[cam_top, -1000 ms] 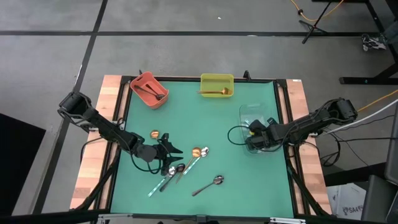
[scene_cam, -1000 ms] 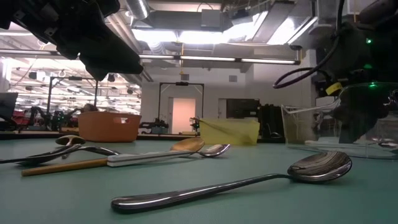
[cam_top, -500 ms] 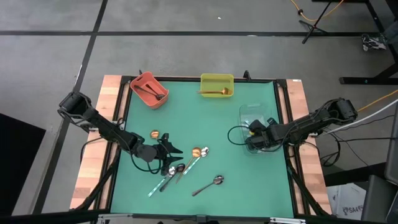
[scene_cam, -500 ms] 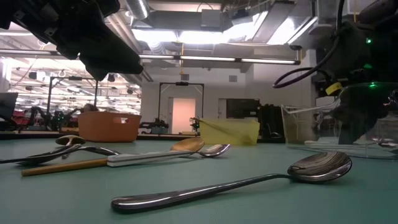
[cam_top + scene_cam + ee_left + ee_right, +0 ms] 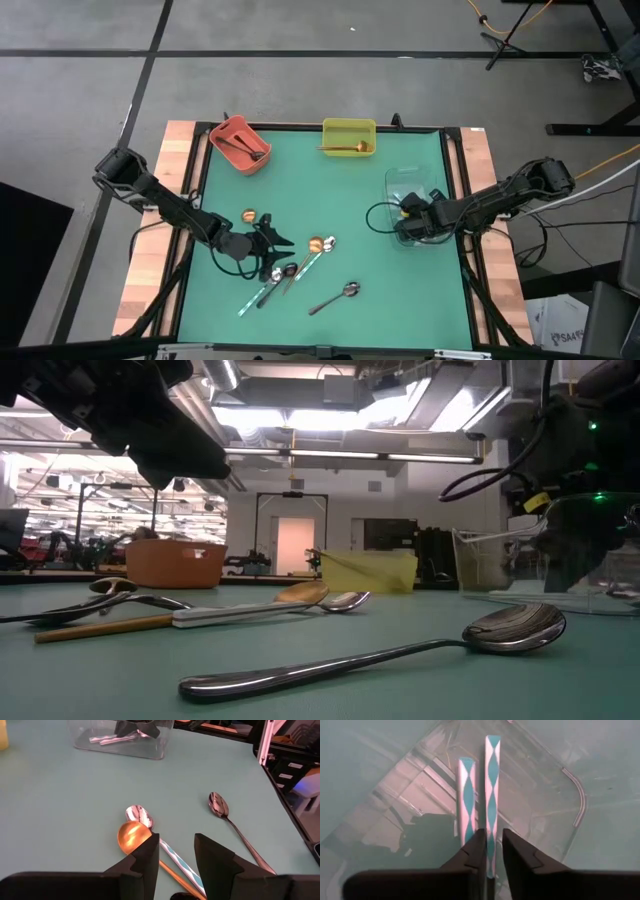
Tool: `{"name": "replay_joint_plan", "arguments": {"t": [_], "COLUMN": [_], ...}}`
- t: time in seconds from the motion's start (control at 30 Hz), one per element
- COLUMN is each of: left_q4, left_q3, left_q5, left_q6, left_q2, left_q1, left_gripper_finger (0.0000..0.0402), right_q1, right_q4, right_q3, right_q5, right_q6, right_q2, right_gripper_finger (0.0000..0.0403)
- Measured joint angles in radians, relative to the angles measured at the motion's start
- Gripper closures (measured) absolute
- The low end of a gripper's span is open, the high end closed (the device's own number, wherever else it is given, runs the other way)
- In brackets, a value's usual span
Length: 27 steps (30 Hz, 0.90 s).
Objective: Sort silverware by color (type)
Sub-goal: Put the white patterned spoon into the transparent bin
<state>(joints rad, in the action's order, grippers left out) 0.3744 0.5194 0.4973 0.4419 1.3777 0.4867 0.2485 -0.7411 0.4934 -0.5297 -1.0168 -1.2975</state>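
Loose silverware lies on the green mat: a gold spoon (image 5: 316, 244) beside a silver spoon with a teal-and-white handle (image 5: 326, 243), dark spoons (image 5: 280, 274), a second silver spoon (image 5: 336, 297) with a teal-and-white handle and a gold bowl (image 5: 248, 215). My left gripper (image 5: 280, 240) stands open just left of the gold spoon (image 5: 134, 836), above the mat. My right gripper (image 5: 408, 226) points down into the clear bin (image 5: 410, 190), where two teal-and-white handled pieces (image 5: 466, 795) lie side by side. Its fingers stand slightly apart on either side of one handle (image 5: 492, 780). My right gripper comes from above, slanting down, with its fingers along the handle. The handle's near end (image 5: 491, 862) lies in the narrow gap between the fingers, and the rest rests on the bin's floor. I cannot tell whether the fingers touch it.
An orange bin (image 5: 240, 143) with a dark spoon and a yellow bin (image 5: 349, 137) with a gold spoon stand at the mat's far edge. Wooden rails (image 5: 150, 270) border the mat left and right. Bare mat lies in the middle and the near right.
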Motion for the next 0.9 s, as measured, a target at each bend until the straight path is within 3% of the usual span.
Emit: {"name": "replay_joint_plan", "arguments": {"t": [0.27,0.67,0.9], "left_q4": [0.000,0.000,0.020], "left_q3": [0.000,0.000,0.000], "left_q5": [0.016,0.016,0.016], "left_q6": [0.000,0.001,0.002], "left_q2": [0.000,0.000,0.000], "left_q1": [0.000,0.000,0.000], "left_gripper_finger": [0.0284,0.0284,0.0284], "right_q1": [0.000,0.000,0.000], "right_q4": [0.000,-0.010,-0.132], "right_q3": [0.000,0.009,0.091], "right_q5": [0.000,0.016,0.026], "right_q6": [0.001,0.002,0.002], "right_q2": [0.000,0.000,0.000], "right_gripper_finger": [0.0309,0.0309,0.0309]}}
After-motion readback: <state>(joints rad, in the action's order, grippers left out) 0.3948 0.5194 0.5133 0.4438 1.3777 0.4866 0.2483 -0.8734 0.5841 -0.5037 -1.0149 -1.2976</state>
